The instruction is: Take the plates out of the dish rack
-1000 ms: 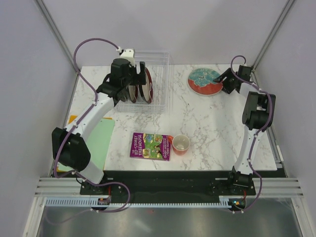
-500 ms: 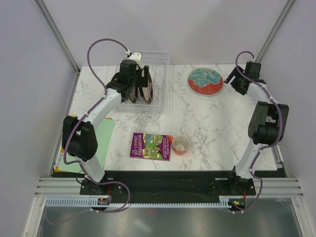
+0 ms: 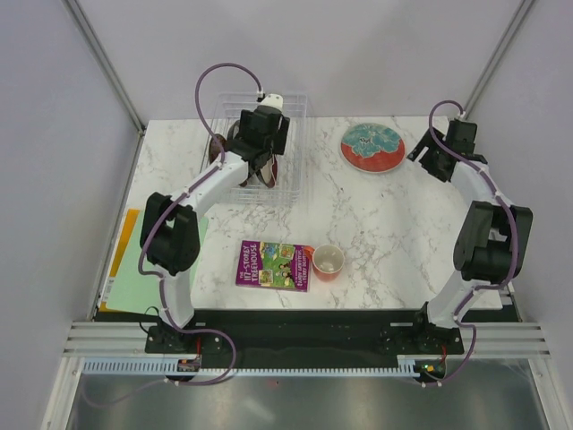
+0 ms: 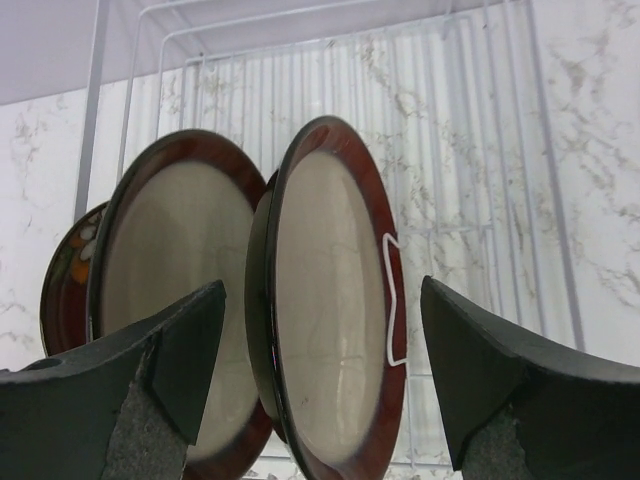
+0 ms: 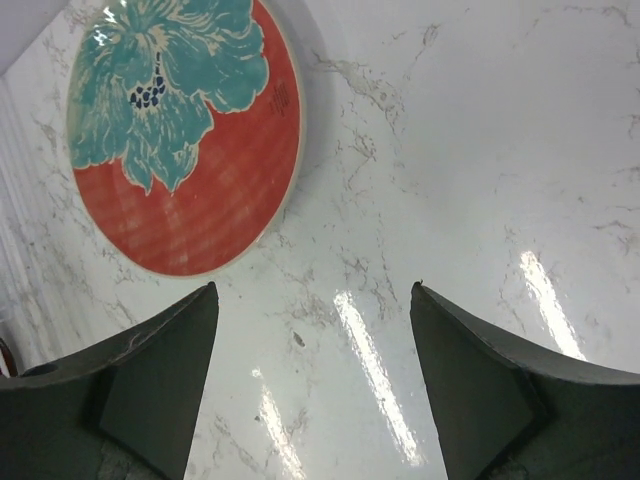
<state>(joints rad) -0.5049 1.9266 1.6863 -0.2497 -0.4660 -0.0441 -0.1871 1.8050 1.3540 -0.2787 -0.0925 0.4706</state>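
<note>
The clear dish rack (image 3: 291, 152) stands at the back left of the table. Upright in it are two cream-centred, dark red rimmed plates (image 4: 335, 320) (image 4: 180, 290) and a smaller patterned plate (image 4: 65, 270) behind them on the left. In the top view the plates (image 3: 267, 168) are mostly hidden by my left gripper (image 3: 261, 148). That gripper (image 4: 322, 290) is open above them, its fingers on either side of the nearest plate and not touching it. The teal-patterned plate (image 3: 372, 148) (image 5: 180, 130) lies flat on the table. My right gripper (image 3: 428, 155) (image 5: 312, 300) is open and empty just right of it.
An orange cup (image 3: 328, 262) and a purple book (image 3: 273, 265) lie at the front middle. A green sheet (image 3: 152, 260) over an orange one lies at the front left. The rack's wire ribs (image 4: 440, 150) run behind the plates.
My left gripper has swung right from the rack's left side to above the plates. My right gripper has drawn back a little from the teal plate.
</note>
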